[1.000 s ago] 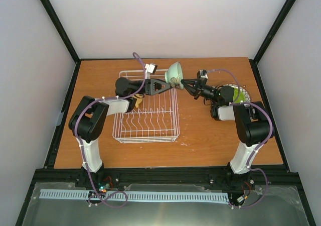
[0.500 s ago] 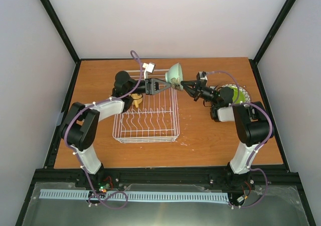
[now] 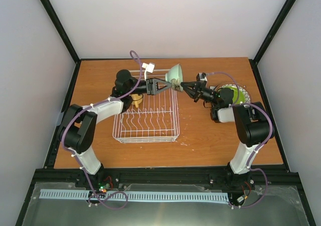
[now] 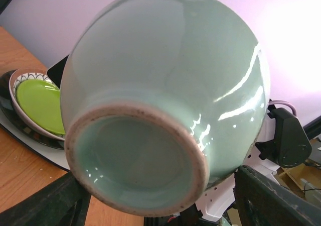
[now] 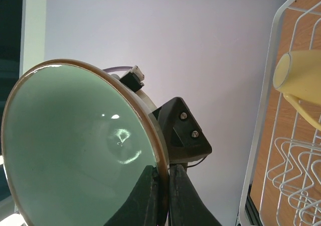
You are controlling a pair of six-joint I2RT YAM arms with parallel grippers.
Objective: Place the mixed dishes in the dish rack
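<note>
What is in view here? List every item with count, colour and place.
pale mint bowl: one, mint, held aloft over the rack's far right corner
dish rack: one, white wire, table's centre-left
yellow cup: one, yellow, inside rack's left side
small lime-green plate: one, green, on the petal-patterned plate
petal-patterned plate: one, cream, table's right, atop further plates
table: one, brown wood
left fingers: two, black, open around bowl's foot
right fingers: two, black, shut on bowl's rim
</note>
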